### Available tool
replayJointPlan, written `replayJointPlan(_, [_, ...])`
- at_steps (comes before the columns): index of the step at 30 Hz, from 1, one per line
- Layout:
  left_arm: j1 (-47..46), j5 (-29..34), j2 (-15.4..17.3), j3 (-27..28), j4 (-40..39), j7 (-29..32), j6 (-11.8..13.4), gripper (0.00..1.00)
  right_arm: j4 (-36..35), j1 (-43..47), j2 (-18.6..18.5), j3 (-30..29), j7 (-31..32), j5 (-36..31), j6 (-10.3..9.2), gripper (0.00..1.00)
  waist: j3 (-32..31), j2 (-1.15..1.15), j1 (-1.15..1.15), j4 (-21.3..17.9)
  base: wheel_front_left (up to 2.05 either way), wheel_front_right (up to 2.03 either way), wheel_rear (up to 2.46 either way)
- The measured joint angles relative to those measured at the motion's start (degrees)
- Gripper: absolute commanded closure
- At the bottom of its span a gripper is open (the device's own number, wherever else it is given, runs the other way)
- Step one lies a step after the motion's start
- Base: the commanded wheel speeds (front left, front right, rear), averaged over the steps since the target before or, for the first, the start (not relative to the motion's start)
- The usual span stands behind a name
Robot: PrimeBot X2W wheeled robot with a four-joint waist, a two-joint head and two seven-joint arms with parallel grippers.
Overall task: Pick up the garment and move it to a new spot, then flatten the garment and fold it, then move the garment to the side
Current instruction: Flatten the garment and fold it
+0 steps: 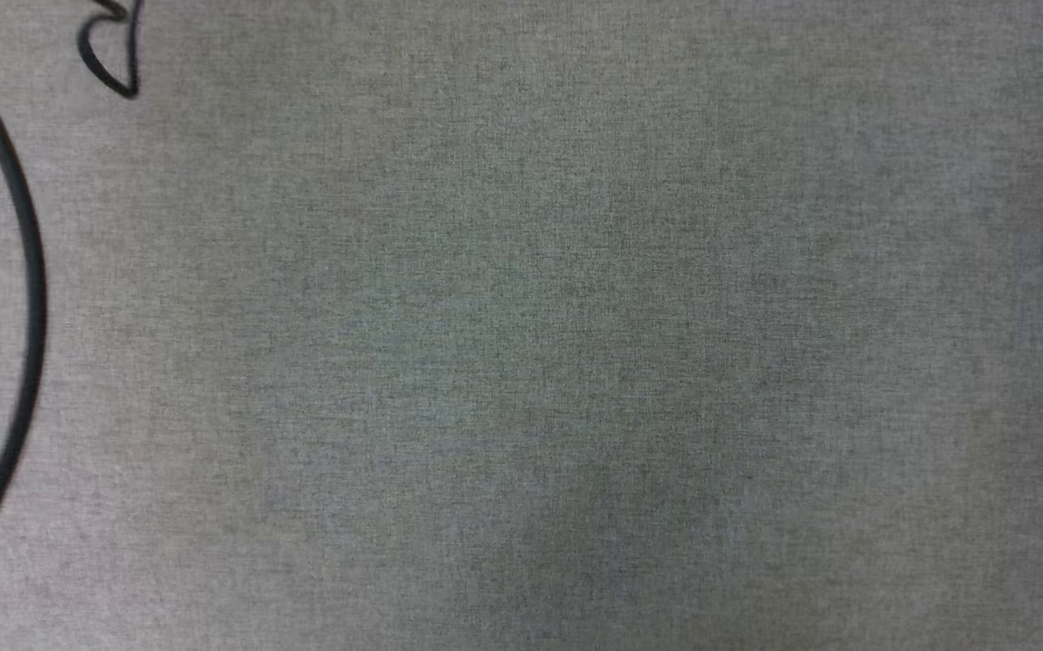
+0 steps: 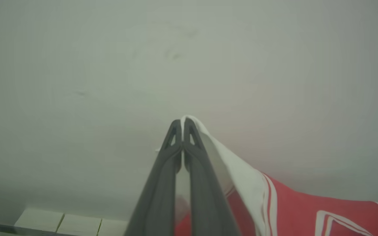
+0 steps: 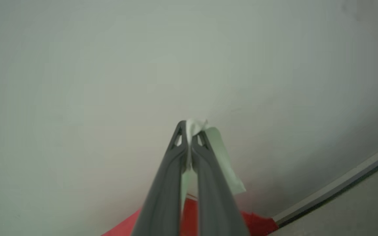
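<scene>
From the head view, a gray woven table top spreads out flat in every direction. A thick black line curves down its left side. A small black loop sits near the top left corner. Something pale and blurry shows at the far left edge, and I cannot tell what it is.

The left claw has its two dark fingers pressed together on a white fold of the shirt. From there the shirt runs down to the lower right, first white, then red with white stripes. Behind it is a plain, pale gray surface, all blurry. White tiles show at the bottom left of that view.

The right claw is also pinched tight on a bit of white shirt cloth, with red cloth below the fingers. The gray surface behind it ends in a straight edge at the lower right. Past the edge is a dull brownish floor.
</scene>
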Motion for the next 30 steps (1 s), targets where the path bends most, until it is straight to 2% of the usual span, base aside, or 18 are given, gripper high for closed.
replayJointPlan(6, [8.7, -2.1, -0.2, 0.9, -1.3, 0.0, -1.3, 1.00, -1.3, 6.8, 1.3, 2.2, 1.3, 3.9, 0.00, 1.00, -1.4, 0.00, -0.01, 0.0, 0.00, 0.00, 0.00])
replayJointPlan(11, [15.9, -3.5, 0.0, 1.9, -4.9, -0.1, -1.6, 1.00, -5.9, 14.8, 2.7, 6.8, 3.3, 8.3, 0.00, 1.00, -4.0, 0.00, -0.01, -0.3, 0.00, 0.00, 0.00])
replayJointPlan(14, [21.2, -4.0, 0.7, 3.0, -8.2, -0.1, -1.8, 1.00, -9.5, 20.5, 3.0, 10.4, 5.2, 10.8, 0.00, 1.00, -5.7, 0.00, -0.01, -0.5, 0.00, 0.00, 0.00])
replayJointPlan(15, [25.5, -3.9, 1.3, 4.0, -10.8, -0.1, -1.8, 1.00, -12.2, 24.4, 3.2, 12.8, 6.8, 13.2, 0.00, 1.00, -7.1, 0.00, -0.01, -0.6, 0.00, 0.00, 0.00])
replayJointPlan(18, [30.6, -3.6, 3.5, 6.0, -14.8, -0.1, -1.7, 1.00, -16.5, 29.6, 2.8, 16.3, 9.2, 16.4, 0.00, 1.00, -9.3, 0.00, -0.01, -0.8, 0.00, 0.00, 0.00])
replayJointPlan(26, [46.6, -4.1, 8.0, 9.8, -28.2, -0.1, 1.5, 1.00, -26.5, 43.8, 1.4, 23.6, 12.7, 23.5, 0.00, 1.00, -15.5, 0.00, -0.02, -1.3, 0.00, 0.00, 0.00])
replayJointPlan(30, [54.2, -4.6, 10.6, 9.7, -37.9, 0.6, 5.1, 1.00, -31.2, 50.2, 0.9, 26.2, 14.6, 26.1, 0.00, 1.00, -18.3, 0.00, -0.03, -1.5, 0.00, 0.00, 0.00])
